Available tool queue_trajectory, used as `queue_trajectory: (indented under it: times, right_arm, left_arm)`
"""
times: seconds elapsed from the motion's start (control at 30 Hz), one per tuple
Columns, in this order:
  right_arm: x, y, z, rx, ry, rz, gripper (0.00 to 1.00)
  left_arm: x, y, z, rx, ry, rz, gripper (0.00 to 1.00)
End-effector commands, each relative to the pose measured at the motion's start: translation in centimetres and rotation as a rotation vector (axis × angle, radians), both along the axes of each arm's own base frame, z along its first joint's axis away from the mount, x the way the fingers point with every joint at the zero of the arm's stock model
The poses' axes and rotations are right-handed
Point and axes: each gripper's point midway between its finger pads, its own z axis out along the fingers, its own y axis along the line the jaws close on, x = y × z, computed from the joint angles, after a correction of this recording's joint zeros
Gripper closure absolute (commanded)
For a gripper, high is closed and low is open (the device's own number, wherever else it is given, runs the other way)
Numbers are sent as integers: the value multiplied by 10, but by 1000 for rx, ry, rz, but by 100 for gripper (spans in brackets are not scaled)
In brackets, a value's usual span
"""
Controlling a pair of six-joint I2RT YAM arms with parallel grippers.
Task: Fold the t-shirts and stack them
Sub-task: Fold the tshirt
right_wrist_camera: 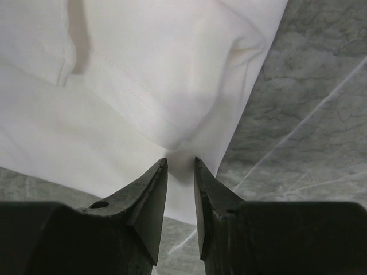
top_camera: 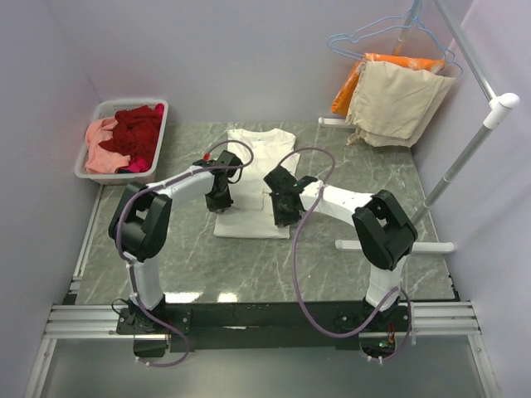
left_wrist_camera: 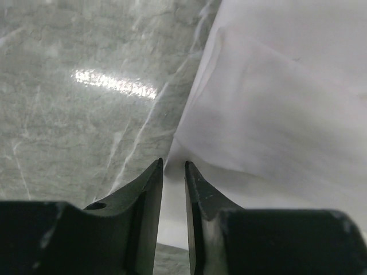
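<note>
From above, you are seeing the white t-shirt (top_camera: 253,157) lying flat on the grey marble table (top_camera: 249,269). The left gripper (top_camera: 220,199) is sitting on its left edge and the right gripper (top_camera: 284,211) on its right edge, with bare table showing on both sides. The dark red t-shirt (top_camera: 137,131) and the salmon pink t-shirt (top_camera: 101,151) are lying in the basket (top_camera: 133,104), far left.

In the left wrist view, the fingers (left_wrist_camera: 150,195) are standing narrow at the shirt's edge, and you cannot tell if they are pinching.

In the right wrist view, the fingers (right_wrist_camera: 150,195) are still part open at the puckered cloth.
</note>
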Motion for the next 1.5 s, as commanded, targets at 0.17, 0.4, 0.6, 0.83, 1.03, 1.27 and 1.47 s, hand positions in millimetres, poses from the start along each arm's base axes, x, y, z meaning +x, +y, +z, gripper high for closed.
queue_trajectory:
  times: [0.17,0.4,0.6,0.83,1.03,1.27,1.47]
  right_arm:
    - [32,21,1,21,-44,-18,69]
    - [56,17,13,12,-93,-52,70]
    - [78,11,22,-3,-132,-81,71]
    - [110,4,28,-1,-167,-132,72]
    - [144,-7,34,-7,-201,-193,74]
    - [179,-19,47,16,-255,-272,77]
    - [200,-43,68,52,-372,-427,83]
  left_arm:
    - [25,-13,-6,-6,-16,-31,72]
    - [39,-11,4,19,-59,-22,71]
    - [58,-11,17,30,-104,-18,70]
    - [89,-8,21,62,-133,5,70]
    - [126,-13,32,46,-190,31,70]
    - [159,-10,43,44,-274,73,70]
    - [165,3,51,61,-299,131,70]
